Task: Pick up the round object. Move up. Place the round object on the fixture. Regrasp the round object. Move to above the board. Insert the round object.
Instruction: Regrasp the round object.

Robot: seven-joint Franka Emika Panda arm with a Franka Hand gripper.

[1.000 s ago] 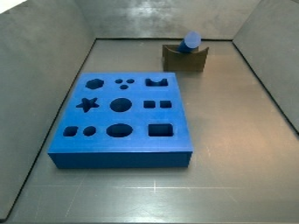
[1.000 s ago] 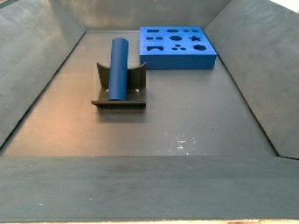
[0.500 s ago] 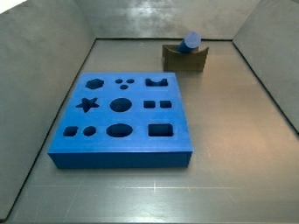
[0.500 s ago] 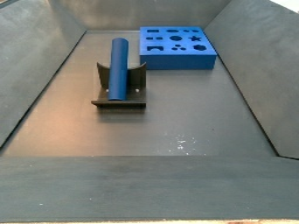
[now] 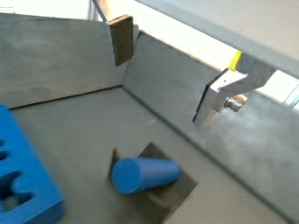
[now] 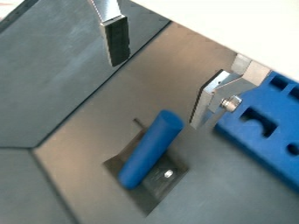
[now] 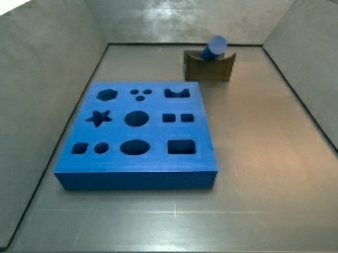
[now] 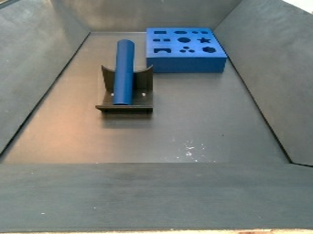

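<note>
Nothing has moved: the round object (image 8: 124,70) stays on the fixture (image 8: 126,99); the gripper (image 6: 163,68) hovers above, spread wide and empty.

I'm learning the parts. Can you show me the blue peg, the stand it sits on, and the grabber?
round object (image 8: 124,69), side view, middle of its side.
fixture (image 7: 208,68), side view, front face.
gripper (image 6: 167,61), wrist view, open, above the peg, between fingertips.

The round object (image 8: 124,69) lies on the fixture (image 8: 126,102) at middle left; the board (image 8: 186,48) sits behind, upper right. The tool (image 6: 163,70) hangs above the round object, wide apart.
</note>
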